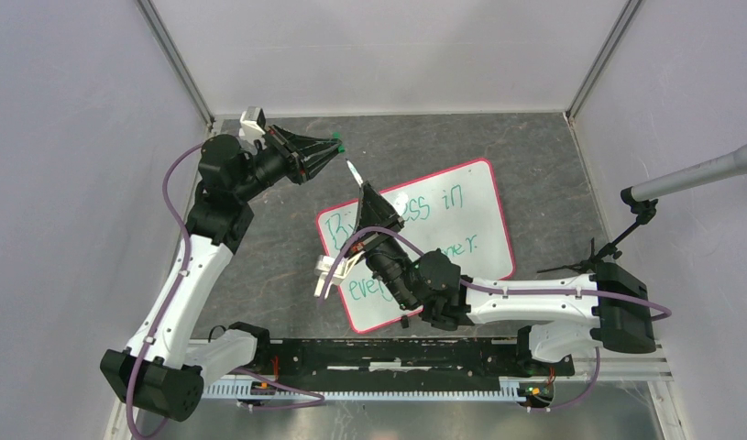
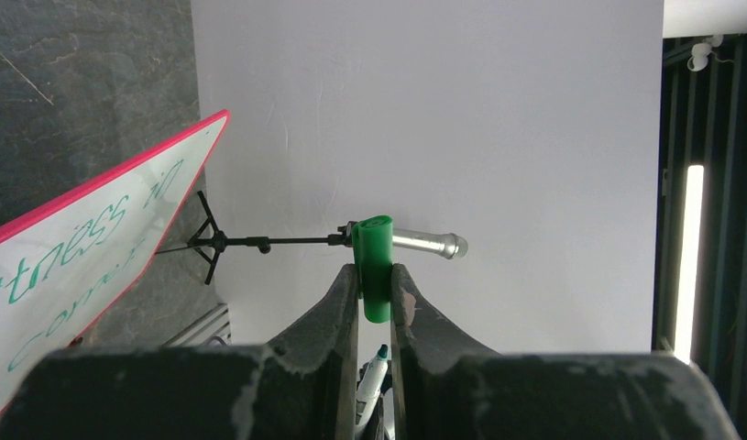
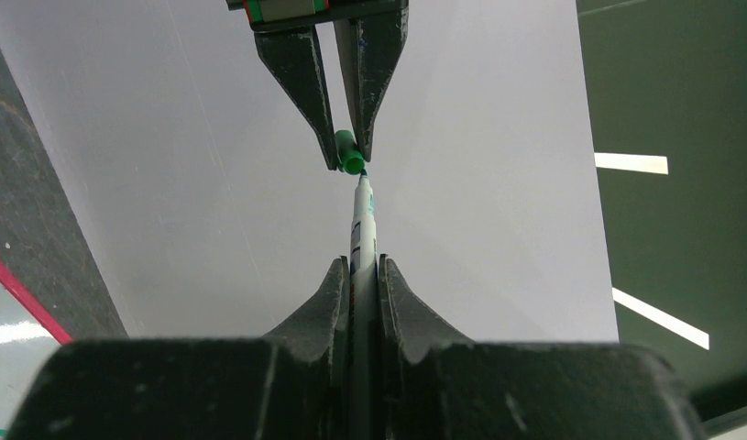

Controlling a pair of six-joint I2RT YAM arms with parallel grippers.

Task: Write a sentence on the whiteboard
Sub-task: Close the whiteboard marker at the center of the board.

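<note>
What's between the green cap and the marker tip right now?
Nothing: just a short bare gap between cap and marker, clearest in the top view.

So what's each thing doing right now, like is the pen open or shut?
whiteboard, flat, written on.
sentence, green, partly behind the right arm.
marker, uncapped.
cap, off, near the marker tip.
left pincer, shut on the cap.
right pincer, shut on the marker.
</note>
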